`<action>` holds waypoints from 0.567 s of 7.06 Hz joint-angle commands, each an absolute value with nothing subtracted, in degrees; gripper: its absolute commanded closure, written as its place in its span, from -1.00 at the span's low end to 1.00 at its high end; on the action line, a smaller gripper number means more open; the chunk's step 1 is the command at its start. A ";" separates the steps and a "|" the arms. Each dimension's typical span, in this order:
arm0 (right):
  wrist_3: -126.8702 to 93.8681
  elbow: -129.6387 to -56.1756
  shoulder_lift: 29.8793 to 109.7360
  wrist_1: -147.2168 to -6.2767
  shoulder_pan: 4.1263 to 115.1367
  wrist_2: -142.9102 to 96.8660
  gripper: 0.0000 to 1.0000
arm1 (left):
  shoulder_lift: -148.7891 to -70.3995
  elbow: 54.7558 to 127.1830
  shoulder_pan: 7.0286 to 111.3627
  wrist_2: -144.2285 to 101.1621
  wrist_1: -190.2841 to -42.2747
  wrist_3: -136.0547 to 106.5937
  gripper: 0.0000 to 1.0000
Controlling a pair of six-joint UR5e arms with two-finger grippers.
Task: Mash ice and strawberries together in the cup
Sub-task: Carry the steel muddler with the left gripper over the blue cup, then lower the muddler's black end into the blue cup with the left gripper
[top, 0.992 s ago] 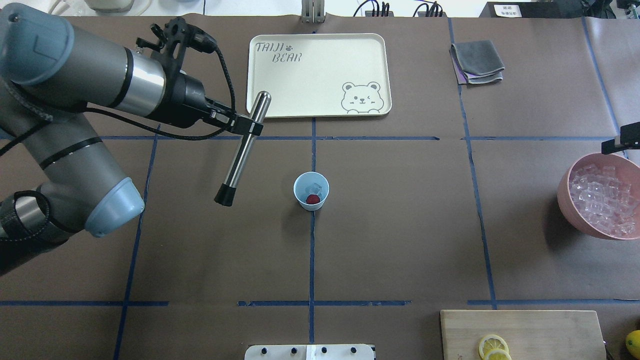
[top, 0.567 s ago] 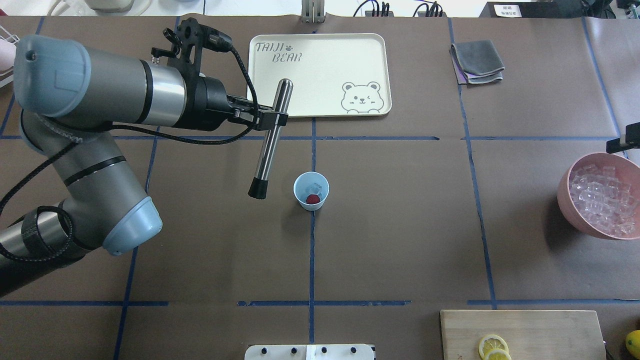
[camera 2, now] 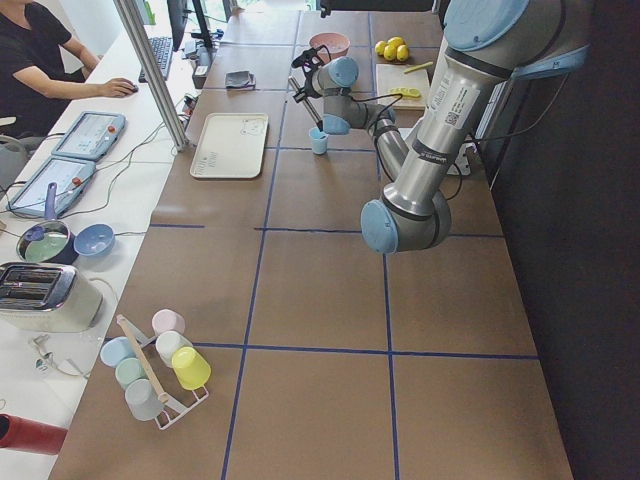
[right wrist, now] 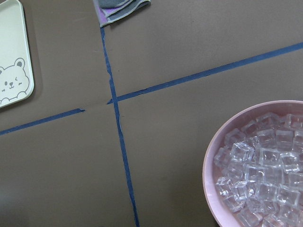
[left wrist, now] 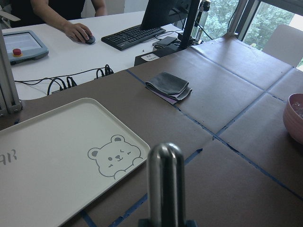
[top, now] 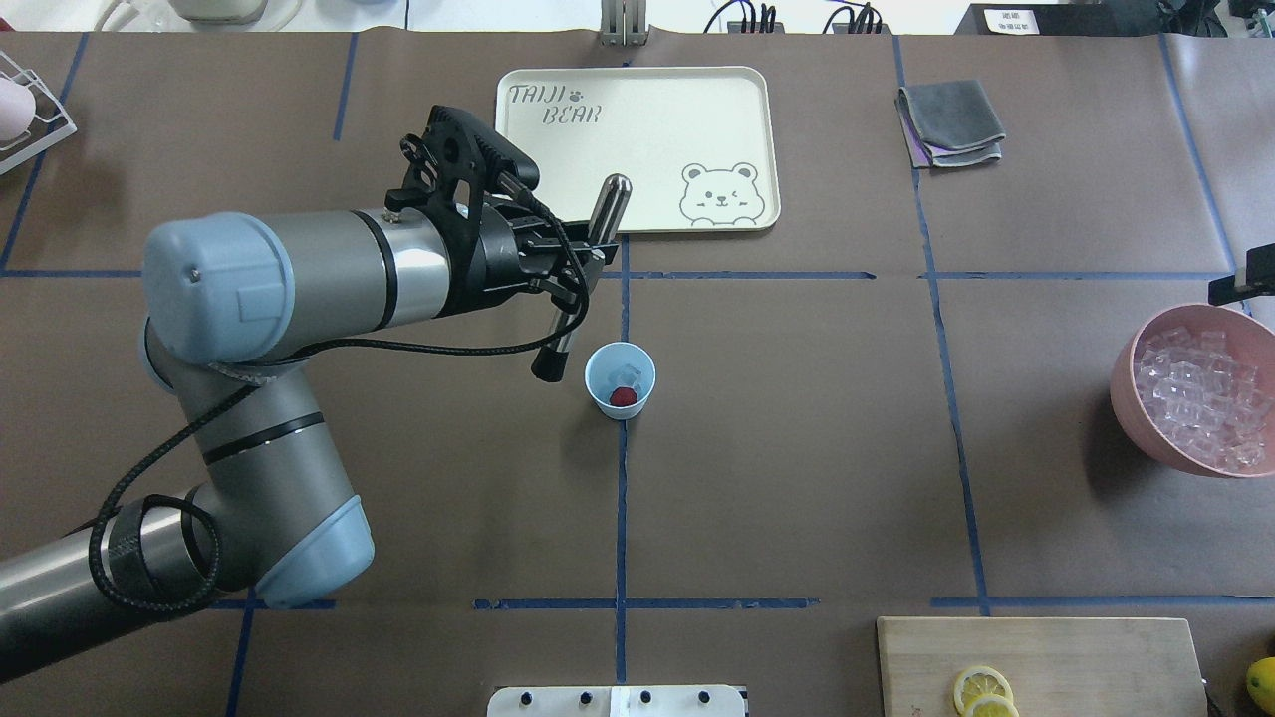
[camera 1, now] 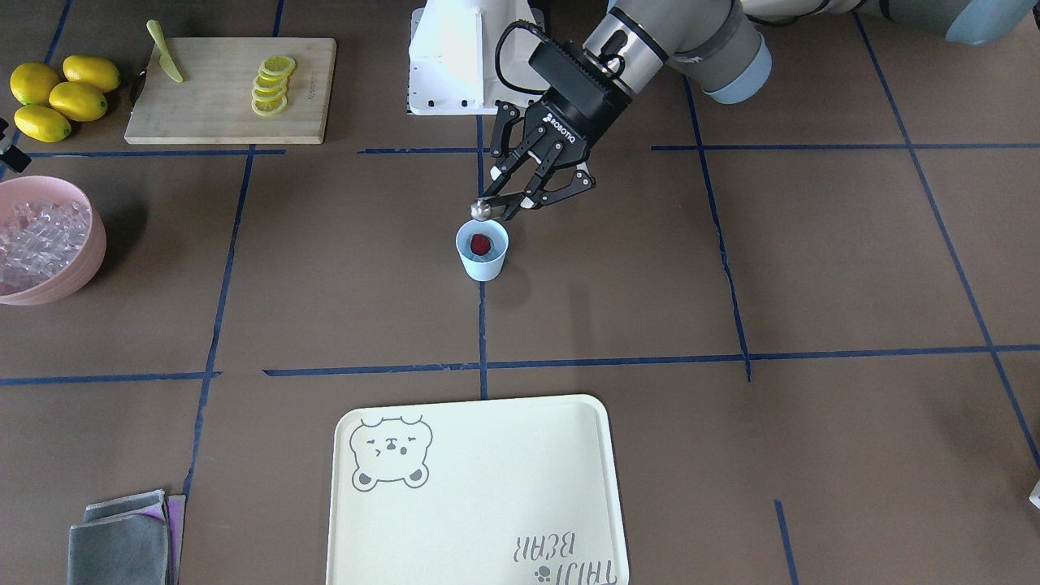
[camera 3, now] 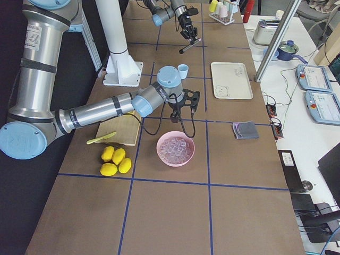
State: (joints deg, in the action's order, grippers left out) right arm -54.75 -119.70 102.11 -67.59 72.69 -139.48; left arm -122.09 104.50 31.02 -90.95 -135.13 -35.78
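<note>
The pale blue cup stands upright at the table's centre on a blue tape line. Inside it lies a dark-red strawberry, also visible from the front, with a clear piece of ice behind it. My left gripper is shut on a steel muddler, which tilts down with its black tip just left of the cup's rim, outside and above it. In the left wrist view only the muddler's rounded top shows. My right gripper hovers by the pink bowl; it is open.
A pink bowl full of ice cubes sits at the right edge. A cream bear tray lies behind the cup, a folded grey cloth at the back right. A cutting board with lemon slices is front right.
My left arm has swung right with the muddler. The muddler's black tip has moved from well left of the cup to just beside its left rim, and the rod stands steeper.
</note>
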 commanded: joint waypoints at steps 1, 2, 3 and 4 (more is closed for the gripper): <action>-54.76 -119.53 102.04 -67.59 72.69 -139.57 -1.00 | -122.61 104.41 28.74 -85.61 -138.06 -32.96 1.00; -54.76 -119.53 102.13 -67.59 72.69 -139.57 -1.00 | -123.48 104.41 27.17 -81.95 -138.86 -33.22 1.00; -54.76 -119.53 102.13 -67.59 72.69 -139.57 -1.00 | -123.49 103.89 24.11 -74.61 -141.30 -33.05 1.00; -54.76 -119.44 102.13 -67.59 72.69 -139.48 -1.00 | -123.83 101.19 20.86 -66.70 -146.11 -33.22 1.00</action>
